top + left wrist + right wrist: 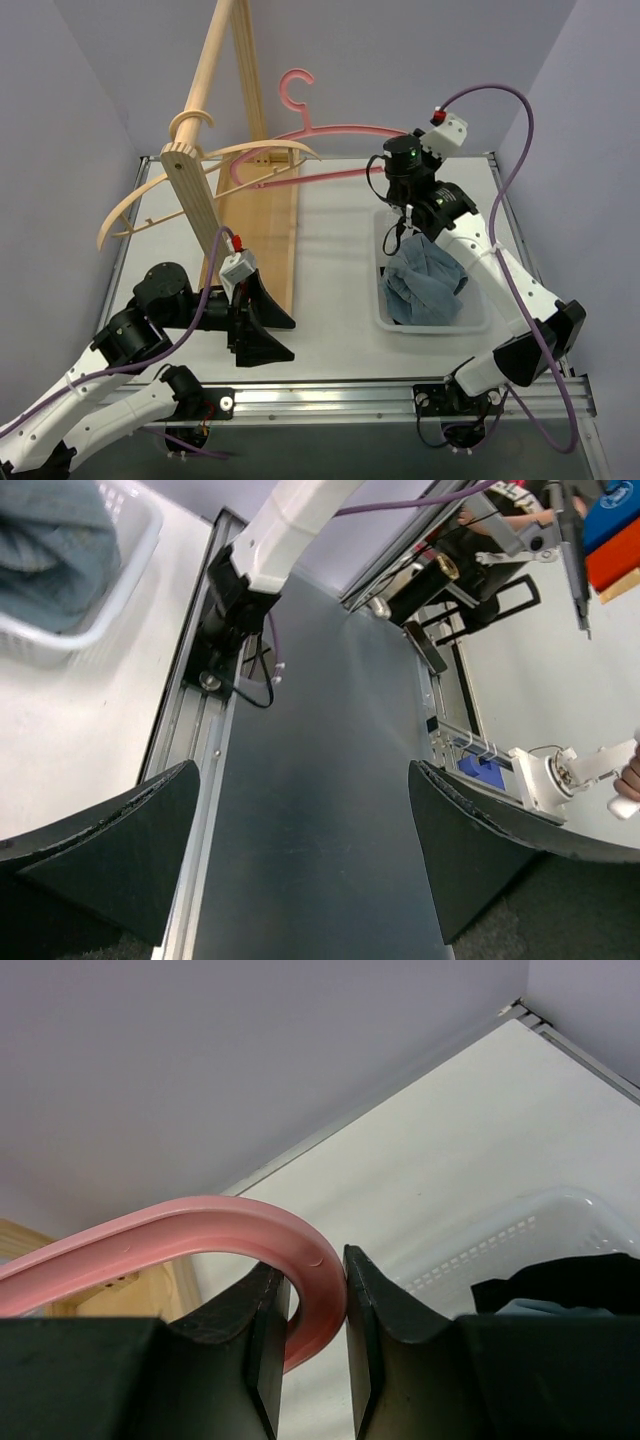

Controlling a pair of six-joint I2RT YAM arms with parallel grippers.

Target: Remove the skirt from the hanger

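The pink hanger [318, 152] is held in the air at the back of the table, bare, hook up. My right gripper [398, 152] is shut on its right end; in the right wrist view the pink curved end [300, 1260] sits pinched between the two black fingers [385, 1310]. The blue denim skirt [425, 285] lies crumpled in the white basket [383, 310] below the right arm, and shows in the left wrist view as a blue heap [50, 540]. My left gripper [262, 325] is up in the air at the front left, open, with nothing between its jaws.
A wooden clothes rack [210, 130] with a curved wooden hanger on it stands at the back left, close to the pink hanger's left end. A purple cable [500, 110] loops above the right arm. The table's metal front rail [330, 400] runs along the near edge.
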